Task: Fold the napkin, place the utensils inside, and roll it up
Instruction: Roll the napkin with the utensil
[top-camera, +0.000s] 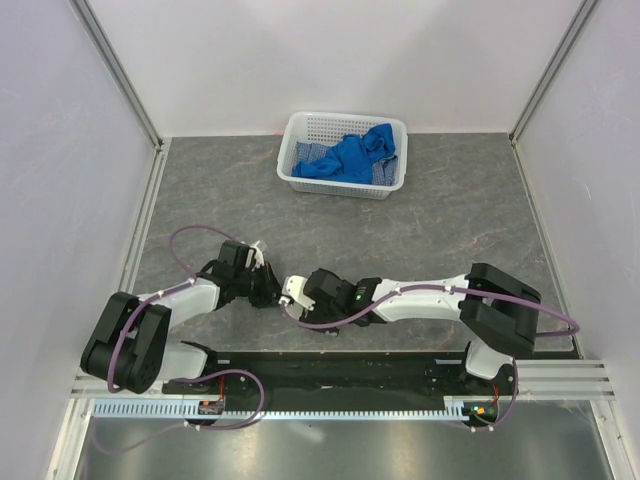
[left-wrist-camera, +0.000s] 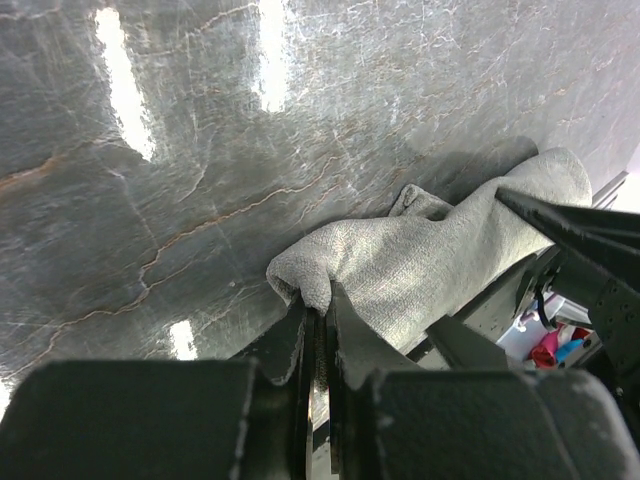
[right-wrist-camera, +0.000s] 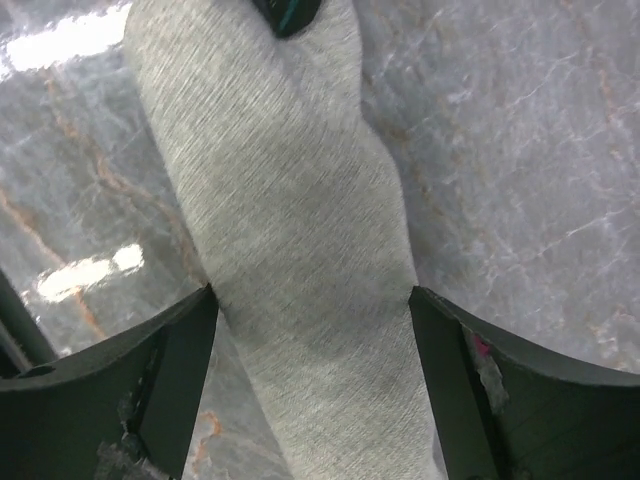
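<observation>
First: Left side first. What does the arm there have?
Second: The left gripper (left-wrist-camera: 318, 305) sits low over the grey marbled table (top-camera: 450, 230). Its fingers (left-wrist-camera: 296, 335) are almost together, pinching the folded end of the napkin (left-wrist-camera: 420, 250).
First: And the napkin itself?
Second: It is rolled into a thick grey-beige tube and lies on the table between the two grippers, close to the near edge. From above it is almost wholly hidden under the two wrists.
First: Moving right?
Second: The right gripper (right-wrist-camera: 312, 300) has its jaws spread wide, with one finger (right-wrist-camera: 170, 370) on each side of the roll, straddling it partway along. It grips nothing. Whether the pads brush the cloth cannot be told.
First: Anything further off?
Second: A white basket (top-camera: 340, 187) stands at the far edge, a little right of centre. Blue cloths (top-camera: 350, 158) are heaped inside it, well apart from the napkin.
</observation>
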